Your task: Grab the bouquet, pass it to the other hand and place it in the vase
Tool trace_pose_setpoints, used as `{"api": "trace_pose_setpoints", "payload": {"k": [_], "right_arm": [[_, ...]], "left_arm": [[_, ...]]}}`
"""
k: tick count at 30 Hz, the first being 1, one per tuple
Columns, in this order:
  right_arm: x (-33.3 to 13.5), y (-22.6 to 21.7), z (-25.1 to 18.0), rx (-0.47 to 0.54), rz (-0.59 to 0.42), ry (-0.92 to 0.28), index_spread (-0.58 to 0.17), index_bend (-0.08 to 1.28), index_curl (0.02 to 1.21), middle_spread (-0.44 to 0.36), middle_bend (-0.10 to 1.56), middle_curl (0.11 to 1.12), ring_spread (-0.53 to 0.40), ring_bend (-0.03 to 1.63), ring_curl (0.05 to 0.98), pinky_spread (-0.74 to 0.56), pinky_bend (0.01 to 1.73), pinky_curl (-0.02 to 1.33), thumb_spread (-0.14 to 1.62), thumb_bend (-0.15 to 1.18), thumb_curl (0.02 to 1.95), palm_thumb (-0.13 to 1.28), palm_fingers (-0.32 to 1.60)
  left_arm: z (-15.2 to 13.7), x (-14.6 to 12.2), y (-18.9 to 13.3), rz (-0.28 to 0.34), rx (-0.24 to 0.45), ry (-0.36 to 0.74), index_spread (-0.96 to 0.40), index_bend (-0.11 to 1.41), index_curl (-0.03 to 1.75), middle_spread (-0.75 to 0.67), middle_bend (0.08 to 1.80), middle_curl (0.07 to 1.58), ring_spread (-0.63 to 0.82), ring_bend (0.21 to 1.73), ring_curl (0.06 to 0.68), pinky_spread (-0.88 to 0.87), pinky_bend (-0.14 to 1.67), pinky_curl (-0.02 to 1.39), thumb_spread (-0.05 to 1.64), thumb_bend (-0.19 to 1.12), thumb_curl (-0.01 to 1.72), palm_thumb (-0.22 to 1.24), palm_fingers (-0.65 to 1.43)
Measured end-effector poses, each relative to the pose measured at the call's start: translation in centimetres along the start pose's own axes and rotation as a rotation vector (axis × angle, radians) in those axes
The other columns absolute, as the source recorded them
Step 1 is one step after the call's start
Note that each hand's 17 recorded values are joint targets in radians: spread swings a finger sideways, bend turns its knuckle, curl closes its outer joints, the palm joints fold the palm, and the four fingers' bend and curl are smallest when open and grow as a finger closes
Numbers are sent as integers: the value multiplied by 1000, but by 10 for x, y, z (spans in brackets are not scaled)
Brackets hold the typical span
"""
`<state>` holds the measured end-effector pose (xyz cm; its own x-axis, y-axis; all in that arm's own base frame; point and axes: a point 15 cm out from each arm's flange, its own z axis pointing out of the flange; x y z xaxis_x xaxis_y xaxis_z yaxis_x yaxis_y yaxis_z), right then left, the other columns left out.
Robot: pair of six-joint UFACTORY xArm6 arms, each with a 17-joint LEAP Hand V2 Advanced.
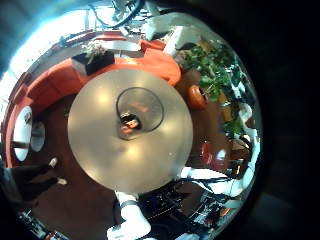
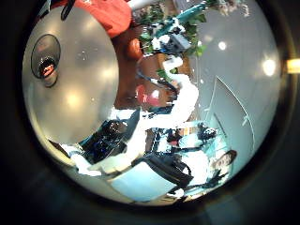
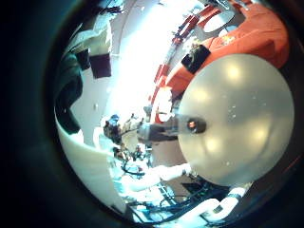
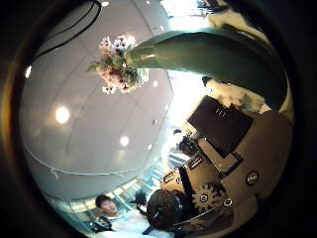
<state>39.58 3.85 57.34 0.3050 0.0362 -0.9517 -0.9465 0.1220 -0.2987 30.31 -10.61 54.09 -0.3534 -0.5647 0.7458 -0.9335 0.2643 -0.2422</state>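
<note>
The bouquet (image 4: 117, 61) fills the right thumb side palm view. Its small blossoms point away from the palm, and its long wrapped stem (image 4: 223, 55) runs back across my right hand (image 4: 233, 149), whose fingers curl under it. The glass vase (image 1: 138, 108) stands upright at the middle of the round table (image 1: 95, 140), straight below my left hand (image 2: 122, 155). That hand's fingers look relaxed and hold nothing. The vase (image 3: 193, 124) also shows small and far off beside the right palm.
A curved sofa (image 1: 60, 75) wraps round the far side of the table. Leafy potted plants (image 1: 215, 70) stand beside it. A white arm (image 1: 130, 215) reaches in at the table's edge. Most of the tabletop around the vase is bare.
</note>
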Motion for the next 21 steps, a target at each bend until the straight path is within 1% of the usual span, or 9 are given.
{"api": "trace_pose_setpoints", "payload": {"k": [1,2,5,8,12,16,19,21], "right_arm": [[2,5,9,-24,4,-12,-234,1174,911,-127,1405,783,-184,1503,681,-173,1373,710,882,25,1093,1138,1116],[5,10,19,-48,9,-24,-234,1174,912,-127,1406,782,-184,1502,682,-173,1370,716,882,24,1100,1137,1116],[15,29,51,-129,24,-66,-234,1173,913,-127,1407,780,-184,1501,684,-175,1359,733,880,24,1126,1140,1117],[18,45,70,-190,19,-87,-233,1172,914,-127,1408,777,-184,1499,686,-177,1348,750,880,21,1147,1139,1117],[28,72,99,-297,38,-78,-233,1171,915,-126,1409,775,-185,1497,688,-179,1334,771,880,17,1174,1137,1118],[33,85,106,-342,19,-51,-233,1170,916,-126,1410,772,-185,1496,690,-182,1321,792,881,12,1198,1136,1119],[32,99,125,-404,17,-58,-233,1169,917,-126,1410,771,-185,1494,691,-184,1316,809,882,8,1214,1136,1120],[34,109,136,-451,13,-60,-233,1168,917,-126,1411,770,-185,1493,692,-185,1310,819,882,6,1225,1136,1120]], "left_arm": [[1,3,-2,0,11,37,201,152,320,449,199,331,556,552,227,520,246,300,952,-37,327,294,87],[0,6,-6,-6,38,93,202,153,318,452,199,332,557,554,227,522,247,301,944,-35,327,291,86],[-9,8,-15,-24,106,195,205,154,311,459,200,334,558,562,226,525,251,305,934,-35,324,279,89],[-5,6,-17,-43,105,253,206,158,308,463,205,339,558,568,226,528,241,306,929,-32,324,277,85],[-8,5,-18,-52,110,260,206,164,308,466,210,344,560,571,223,544,220,303,921,-31,326,279,79],[0,8,-20,-52,88,302,213,163,307,467,209,347,572,568,217,551,215,304,916,-31,328,280,80],[-12,8,-21,-50,117,344,214,159,304,467,206,348,571,570,215,551,219,308,913,-33,329,278,82],[-13,14,-20,-38,111,377,215,157,303,467,205,349,571,572,215,551,221,310,910,-33,330,276,82]]}}
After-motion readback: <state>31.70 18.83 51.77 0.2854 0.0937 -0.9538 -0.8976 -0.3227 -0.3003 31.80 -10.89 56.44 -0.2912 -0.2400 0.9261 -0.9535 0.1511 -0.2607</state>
